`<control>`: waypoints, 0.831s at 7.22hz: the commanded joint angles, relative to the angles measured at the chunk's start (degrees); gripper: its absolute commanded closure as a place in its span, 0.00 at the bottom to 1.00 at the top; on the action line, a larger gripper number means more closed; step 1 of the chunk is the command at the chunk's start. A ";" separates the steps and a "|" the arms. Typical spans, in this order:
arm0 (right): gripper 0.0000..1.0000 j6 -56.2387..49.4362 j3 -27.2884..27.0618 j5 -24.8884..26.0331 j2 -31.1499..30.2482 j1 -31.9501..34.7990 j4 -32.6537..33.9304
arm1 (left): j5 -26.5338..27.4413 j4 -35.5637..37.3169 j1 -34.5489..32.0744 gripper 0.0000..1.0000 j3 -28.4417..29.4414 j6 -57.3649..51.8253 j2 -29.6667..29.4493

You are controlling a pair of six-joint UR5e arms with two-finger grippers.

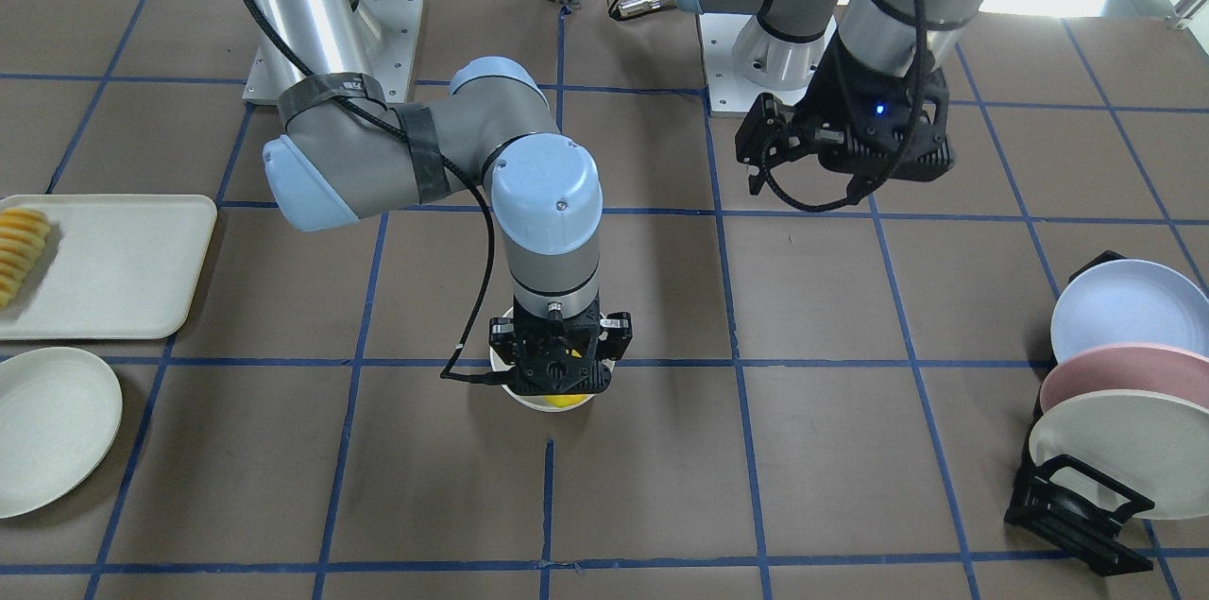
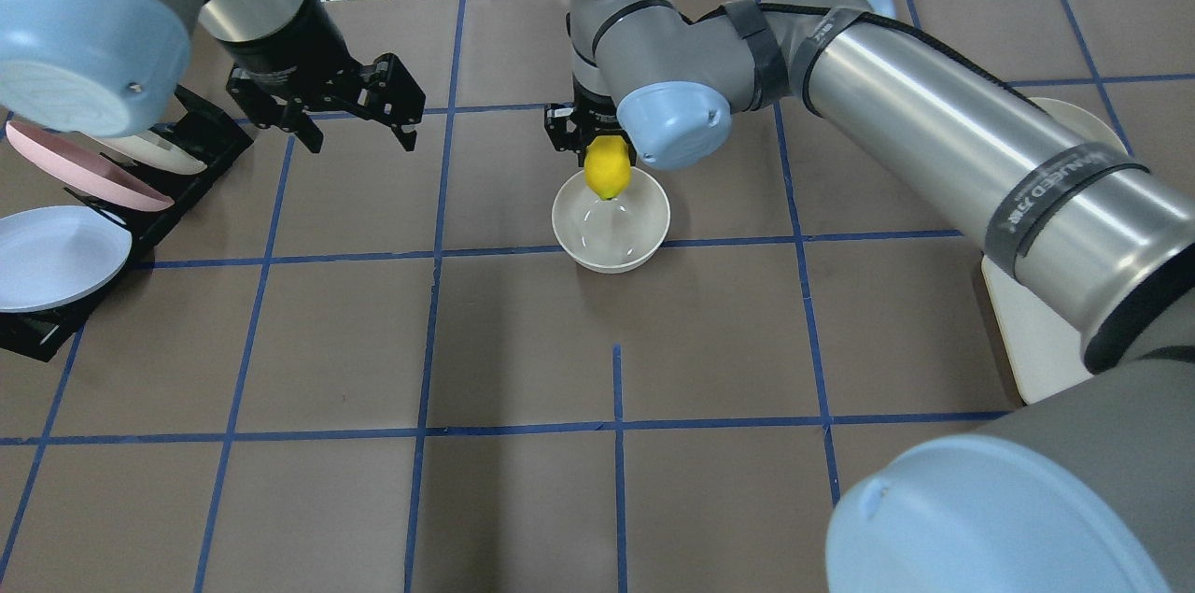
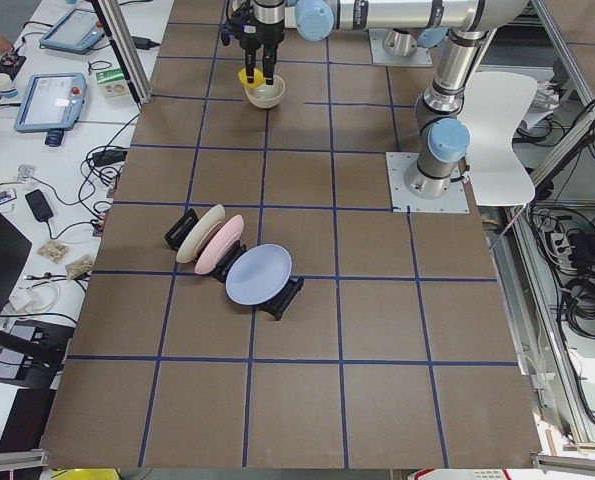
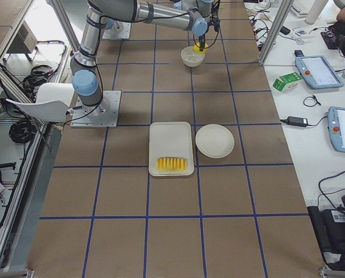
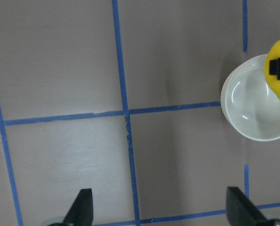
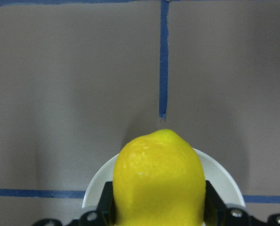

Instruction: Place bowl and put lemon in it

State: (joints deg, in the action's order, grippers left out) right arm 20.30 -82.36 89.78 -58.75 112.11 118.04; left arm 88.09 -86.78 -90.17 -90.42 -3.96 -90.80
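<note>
My right gripper (image 1: 559, 371) clamps the smooth yellow oval lemon (image 2: 607, 168), seemingly centred over the glossy off-white round bowl (image 2: 609, 238); released here, it should drop into the bowl.

One bowl (image 2: 611, 233), one lemon (image 2: 607, 168), one tray (image 1: 123, 269); on the tray one ridged piece of bread, beside the tray one flat plate (image 1: 52, 430); three upright plates (image 1: 1124, 312), one rack (image 1: 1077, 505)
</note>
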 commanded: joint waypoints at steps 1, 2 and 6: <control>0.68 0.18 -5.50 3.46 -1.01 1.54 1.04 | 0.42 -0.76 0.43 0.00 -0.55 0.26 2.04; 0.68 -0.34 -7.62 3.38 -1.71 1.36 4.62 | -0.02 -0.33 0.52 0.00 -0.38 0.35 1.69; 0.00 -0.26 -7.56 3.56 -2.06 1.27 5.27 | 0.60 -0.76 0.96 0.00 1.11 0.35 1.08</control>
State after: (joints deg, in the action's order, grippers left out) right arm 20.06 -90.16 93.14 -60.39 113.46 123.37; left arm 88.70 -87.56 -89.44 -90.23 -3.71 -89.03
